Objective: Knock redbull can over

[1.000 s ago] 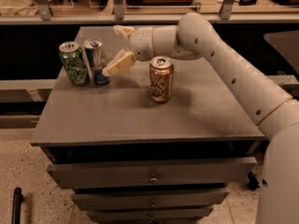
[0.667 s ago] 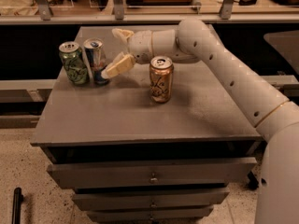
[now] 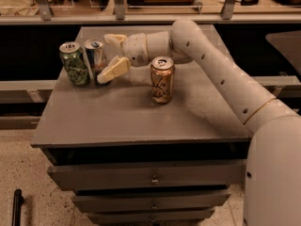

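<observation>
The slim silver-and-blue redbull can [image 3: 94,58] stands upright at the back left of the grey table [image 3: 141,121], touching or almost touching the green patterned can [image 3: 73,63] on its left. My gripper [image 3: 109,55] is open just to the right of the redbull can. One cream finger [image 3: 113,70] reaches the can's lower right side and the other finger [image 3: 113,38] is behind its top. A wider gold/orange can [image 3: 162,79] stands upright to the right of my gripper, in front of my wrist.
My white arm [image 3: 221,74] reaches in from the right across the back of the table. The table has drawers [image 3: 150,178] below its front edge. A shelf rail with metal posts [image 3: 141,18] runs behind the table.
My gripper has moved a little to the left, closer to the redbull can. All three cans stand where they were.
</observation>
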